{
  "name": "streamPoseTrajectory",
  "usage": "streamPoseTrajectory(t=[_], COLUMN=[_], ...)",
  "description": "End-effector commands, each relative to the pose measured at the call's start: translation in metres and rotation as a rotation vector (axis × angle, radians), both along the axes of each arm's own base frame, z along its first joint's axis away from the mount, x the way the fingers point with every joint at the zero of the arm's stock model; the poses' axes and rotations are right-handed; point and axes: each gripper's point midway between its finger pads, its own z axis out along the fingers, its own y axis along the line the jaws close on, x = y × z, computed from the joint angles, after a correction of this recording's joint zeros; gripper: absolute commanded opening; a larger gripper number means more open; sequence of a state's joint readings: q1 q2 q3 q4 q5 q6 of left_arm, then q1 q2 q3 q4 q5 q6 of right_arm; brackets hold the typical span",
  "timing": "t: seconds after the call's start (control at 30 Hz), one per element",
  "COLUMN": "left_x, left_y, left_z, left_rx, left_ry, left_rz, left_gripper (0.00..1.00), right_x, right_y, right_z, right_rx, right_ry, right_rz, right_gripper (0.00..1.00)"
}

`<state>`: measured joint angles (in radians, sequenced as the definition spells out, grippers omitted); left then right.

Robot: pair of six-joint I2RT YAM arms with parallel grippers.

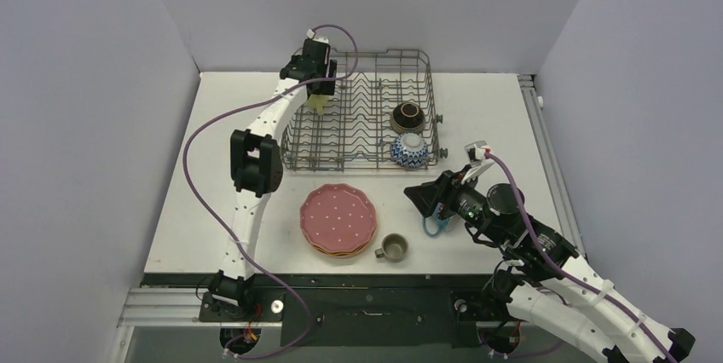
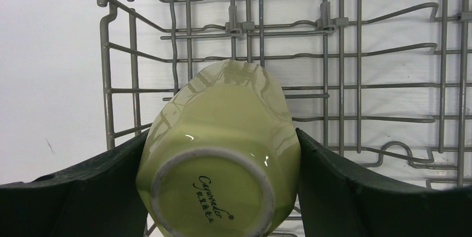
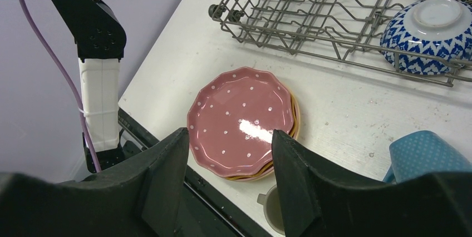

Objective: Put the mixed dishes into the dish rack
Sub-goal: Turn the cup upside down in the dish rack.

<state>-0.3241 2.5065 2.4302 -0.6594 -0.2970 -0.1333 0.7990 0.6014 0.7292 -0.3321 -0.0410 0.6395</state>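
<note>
We have the left gripper (image 1: 319,89) clamped on the yellow mug (image 2: 222,153), base toward the wrist cam, at the dish rack's (image 1: 362,99) left edge. Right gripper (image 1: 422,195) has its jaws apart with nothing between them, above the table (image 1: 213,210) near its front edge, blue mug (image 3: 428,153) just beside it. Dark brown bowl (image 1: 407,116) and blue-white bowl (image 1: 409,150) sit upside down along the rack's right side. Pink plate (image 1: 338,218) tops a stack by the front edge, with the small mug (image 1: 392,247) just to its right.

Yellow mug (image 2: 222,153), base w/ printed mark facing cam, clamped btwn left gripper (image 2: 221,137) fingers (image 2: 100,187), over grey wire rack (image 2: 356,70); white table (image 2: 50,53) at left.
</note>
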Motion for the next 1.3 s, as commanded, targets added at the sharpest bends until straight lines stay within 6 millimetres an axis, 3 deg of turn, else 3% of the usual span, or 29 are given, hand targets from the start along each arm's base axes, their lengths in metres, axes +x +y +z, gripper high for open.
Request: streamPoseTrajectory(t=[0.0,0.23,0.5,0.77,1.07,1.13,1.27], left_x=[0.02,0.022,0.024,0.025,0.027,0.027,0.026], left_y=[-0.002,-0.005,-0.004,-0.002,-0.004,-0.005,-0.005], left_z=[0.051,0.039,0.035,0.038,0.054,0.057,0.065], left_rx=[0.017,0.013,0.012,0.021,0.006,0.005,0.006], left_ry=[-0.152,-0.137,-0.138,-0.147,-0.183,-0.188,-0.2], left_rz=[0.006,0.002,0.014,0.02,0.012,0.009,0.002], left_gripper=[0.0,0.0,0.13,0.52,0.92,0.98,0.96], right_x=[0.004,0.004,0.005,0.006,0.006,0.005,0.005], right_y=[0.001,0.001,0.0,0.0,0.001,0.001,0.001], right_z=[0.003,0.0,-0.004,-0.006,-0.005,-0.005,-0.004], right_rx=[0.005,0.007,-0.002,-0.007,-0.007,-0.006,-0.004], right_ry=[-0.015,-0.007,-0.002,0.0,0.0,0.0,-0.001], right_rz=[-0.007,-0.011,-0.018,-0.022,-0.019,-0.018,-0.017], right_gripper=[0.52,0.53,0.54,0.55,0.56,0.56,0.56])
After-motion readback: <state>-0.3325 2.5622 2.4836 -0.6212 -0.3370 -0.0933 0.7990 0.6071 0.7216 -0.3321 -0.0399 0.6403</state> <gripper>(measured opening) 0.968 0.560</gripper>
